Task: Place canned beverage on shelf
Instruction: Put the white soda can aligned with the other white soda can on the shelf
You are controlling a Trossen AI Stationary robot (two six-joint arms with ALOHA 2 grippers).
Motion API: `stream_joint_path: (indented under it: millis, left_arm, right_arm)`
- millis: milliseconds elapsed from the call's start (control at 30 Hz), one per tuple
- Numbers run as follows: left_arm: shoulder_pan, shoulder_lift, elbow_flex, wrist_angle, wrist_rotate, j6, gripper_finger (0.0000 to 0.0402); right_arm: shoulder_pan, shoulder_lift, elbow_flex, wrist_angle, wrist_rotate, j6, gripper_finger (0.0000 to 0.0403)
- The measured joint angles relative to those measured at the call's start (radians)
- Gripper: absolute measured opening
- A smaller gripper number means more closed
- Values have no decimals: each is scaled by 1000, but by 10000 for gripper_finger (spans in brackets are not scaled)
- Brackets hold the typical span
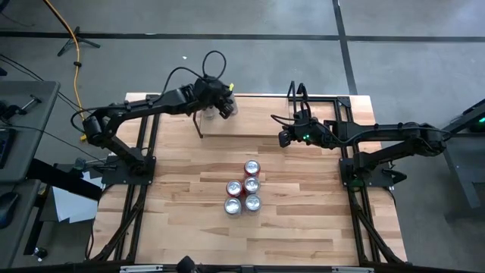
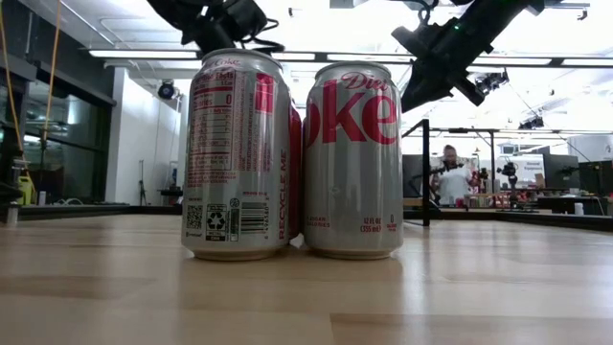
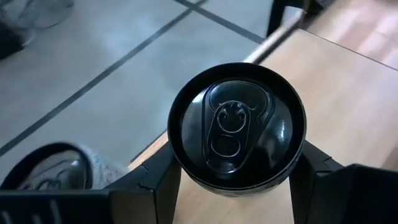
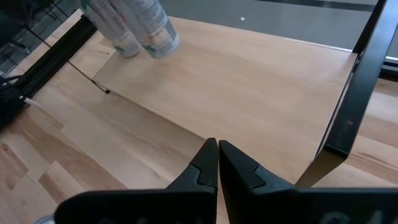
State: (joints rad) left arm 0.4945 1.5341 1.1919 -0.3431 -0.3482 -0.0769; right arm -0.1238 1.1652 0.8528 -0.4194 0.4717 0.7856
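Left fingers [image 3: 158, 186] grasp the can [image 3: 237, 134] near the shelf [image 4: 249, 87] corner, right fingers [image 4: 217, 163] clenched empty over the shelf; risk: releasing so near the plank's edge could tip the can off onto the floor.

Silver cans [image 2: 292, 158] with red lettering — pale wood shelf [image 4: 249, 93] with black uprights [image 4: 357, 93] — light, streaky wooden table [image 1: 303, 227], grey floor [image 1: 417, 53].

Shelf [image 1: 265, 121] plank mostly bare (two cans [image 4: 134, 25] at left end); black uprights [image 4: 360, 81] flank right end.
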Motion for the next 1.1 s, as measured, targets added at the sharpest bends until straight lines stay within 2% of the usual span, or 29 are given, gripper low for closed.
stream_joint_path:
  millis: [100,367,767,1100]
  left_arm:
    - [-33,0,0,-2,-44,-38,170]
    - [-93,0,0,-75,-63,-67,170]
    - [-102,0,0,-141,-67,-130,171]
    - [-103,0,1,-143,-18,-130,216]
  right_arm:
    - [0,0,0,0,0,0,0]
    - [0,0,0,0,2,0,0]
    - [0,0,0,0,8,0,0]
    - [0,0,0,0,8,-1,0]
